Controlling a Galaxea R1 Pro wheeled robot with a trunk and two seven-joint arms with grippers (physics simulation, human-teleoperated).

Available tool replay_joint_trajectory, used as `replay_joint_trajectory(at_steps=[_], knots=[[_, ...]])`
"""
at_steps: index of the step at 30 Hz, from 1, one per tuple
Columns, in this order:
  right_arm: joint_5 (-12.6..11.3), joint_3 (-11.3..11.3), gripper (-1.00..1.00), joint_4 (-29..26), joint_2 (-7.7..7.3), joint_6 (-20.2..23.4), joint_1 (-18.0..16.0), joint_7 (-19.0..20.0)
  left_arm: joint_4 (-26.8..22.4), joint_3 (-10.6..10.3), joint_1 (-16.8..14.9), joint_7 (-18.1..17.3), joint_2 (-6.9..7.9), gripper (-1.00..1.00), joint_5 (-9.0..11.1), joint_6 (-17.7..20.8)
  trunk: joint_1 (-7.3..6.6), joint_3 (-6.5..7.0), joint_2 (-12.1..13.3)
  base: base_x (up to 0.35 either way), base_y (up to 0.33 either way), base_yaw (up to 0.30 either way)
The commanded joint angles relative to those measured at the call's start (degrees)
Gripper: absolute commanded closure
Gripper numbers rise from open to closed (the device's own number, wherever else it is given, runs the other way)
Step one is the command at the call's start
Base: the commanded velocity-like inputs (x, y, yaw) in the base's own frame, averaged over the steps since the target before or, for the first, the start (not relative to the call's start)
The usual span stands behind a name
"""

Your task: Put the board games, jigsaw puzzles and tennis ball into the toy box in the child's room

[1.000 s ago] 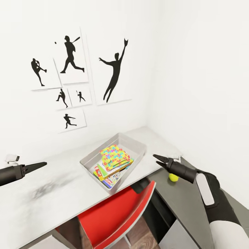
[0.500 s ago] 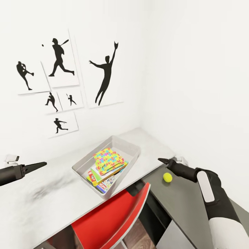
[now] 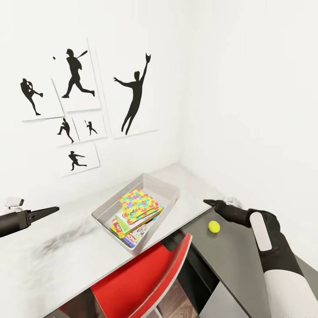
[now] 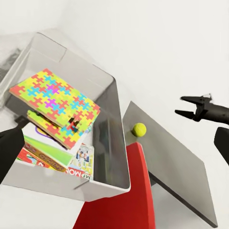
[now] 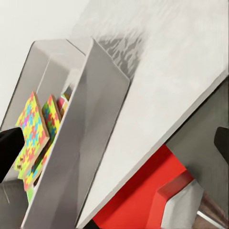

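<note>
You held the right claw (image 3: pixel 207 202) open and empty beside the tennis ball (image 3: pixel 214 226), which lay on the table's (image 3: pixel 88 238) dark lower section, outside the toy box (image 3: pixel 170 187). Left claw (image 3: pixel 53 209): open, idle.

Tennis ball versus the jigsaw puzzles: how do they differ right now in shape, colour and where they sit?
The tennis ball is a small round sphere; the jigsaw puzzles are flat square sheets. The tennis ball is plain yellow-green; the jigsaw puzzles are patterned in yellow, cyan, pink and orange. The tennis ball lies outside on the dark grey lower table section; the jigsaw puzzles lie in the toy box, on the board games. Neither is held.
</note>
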Motion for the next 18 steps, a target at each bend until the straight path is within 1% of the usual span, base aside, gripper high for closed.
replay_joint_trajectory(at_steps=[1, 7, 8, 12, 13, 16, 18], knots=[[0.52, 0.22, -1.0, 0.01, 0.05, 0.23, -0.16, -0.67, -0.02, 0.05, -0.06, -0.34, 0.01, -1.0, -0.23, 0.6, 0.04, -0.12, -0.13, 0.0, 0.0, 0.0], [0.46, 1.45, -1.0, 0.06, 0.18, 0.14, -1.22, -6.68, -0.02, 0.08, -0.06, -0.34, 0.01, -1.0, -0.13, 0.6, 0.04, -0.12, -0.13, 0.0, 0.0, 0.0], [0.44, 2.03, -1.0, 0.27, 0.37, 0.15, -1.79, -8.32, -0.02, 0.06, -0.06, -0.34, -0.02, -1.0, -0.11, 0.6, 0.04, -0.12, -0.13, 0.0, 0.0, 0.0], [0.45, 3.55, -1.0, 1.94, 0.87, 0.1, -3.56, -11.77, -0.04, -0.02, -0.06, -0.34, -0.04, -1.0, -0.1, 0.63, 0.04, -0.12, -0.13, 0.0, 0.0, 0.0], [0.58, 5.13, -1.0, 6.71, 2.22, -0.28, -7.02, -16.19, -0.03, 0.01, -0.06, -0.34, -0.04, -1.0, -0.05, 0.7, 0.04, -0.12, -0.13, 0.0, 0.0, 0.0], [0.73, 5.61, -1.0, 10.21, 3.12, -0.46, -9.34, -18.81, -0.03, 0.04, -0.06, -0.34, -0.01, -1.0, -0.03, 0.77, 0.04, -0.12, -0.13, 0.0, 0.0, 0.0], [0.85, 5.93, -1.0, 14.6, 4.38, -0.55, -12.52, -22.4, -0.04, 0.08, -0.06, -0.34, 0.03, -1.0, -0.01, 0.86, 0.04, -0.12, -0.13, 0.0, 0.0, 0.0]])
